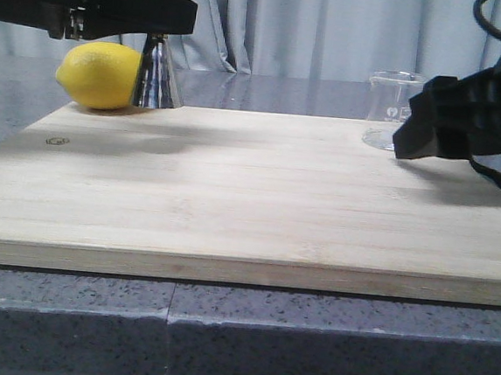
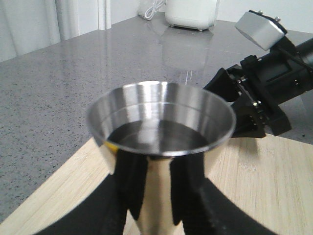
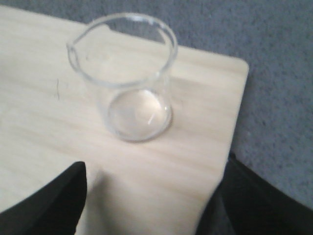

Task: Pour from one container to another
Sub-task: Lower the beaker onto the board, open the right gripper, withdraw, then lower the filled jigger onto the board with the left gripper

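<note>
Pale grey curtains hang behind a speckled grey countertop, on which lies a light wooden board. We see two task objects near the board's far edge, well apart. At the far right corner stands the glass beaker, upright, its long axis vertical, and apparently empty in the right wrist view; its pour spout shows on the rim there. At the far left the steel jigger is held up above the board, also upright, touching or just beside a yellow lemon.

The right gripper is the nearer one to the beaker: in the right wrist view its two dark fingers are spread wide with the beaker ahead of the gap, not between them. In the front view the right arm sits just to the right of the glass. We judge that the coming move draws this gripper back to the right, leaving the beaker where it stands.

The left gripper is pressed onto the jigger, its fingers clasping the narrowing body below the upper cup.

We read no brand. A small dark stamp marks the board's left side, illegible; any printing on the beaker is too faint to make out.
</note>
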Robot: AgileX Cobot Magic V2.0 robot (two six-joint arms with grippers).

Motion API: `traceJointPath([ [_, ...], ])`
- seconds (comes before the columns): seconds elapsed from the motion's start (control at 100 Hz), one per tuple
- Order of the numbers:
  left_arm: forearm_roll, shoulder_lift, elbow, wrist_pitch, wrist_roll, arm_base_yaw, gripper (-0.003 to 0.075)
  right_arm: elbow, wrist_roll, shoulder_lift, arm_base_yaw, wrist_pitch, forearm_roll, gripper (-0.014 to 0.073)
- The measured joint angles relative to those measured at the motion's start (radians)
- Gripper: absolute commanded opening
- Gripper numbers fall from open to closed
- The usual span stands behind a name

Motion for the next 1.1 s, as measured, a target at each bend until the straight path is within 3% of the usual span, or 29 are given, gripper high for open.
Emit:
traceJointPath([
  [0.21,0.000,0.000,0.000,0.000,0.000,0.000,0.0185,0.000,0.005,-0.161,0.025,0.261,0.035,0.0521],
  [0.4,0.000,0.000,0.000,0.000,0.000,0.000,0.0185,0.000,0.005,-0.303,0.025,0.390,0.043,0.0521],
  [0.65,0.000,0.000,0.000,0.000,0.000,0.000,0.0185,0.000,0.005,-0.405,0.025,0.420,0.046,0.0521],
  [1.1,0.000,0.000,0.000,0.000,0.000,0.000,0.0185,0.000,0.005,-0.411,0.025,0.424,0.046,0.0521],
])
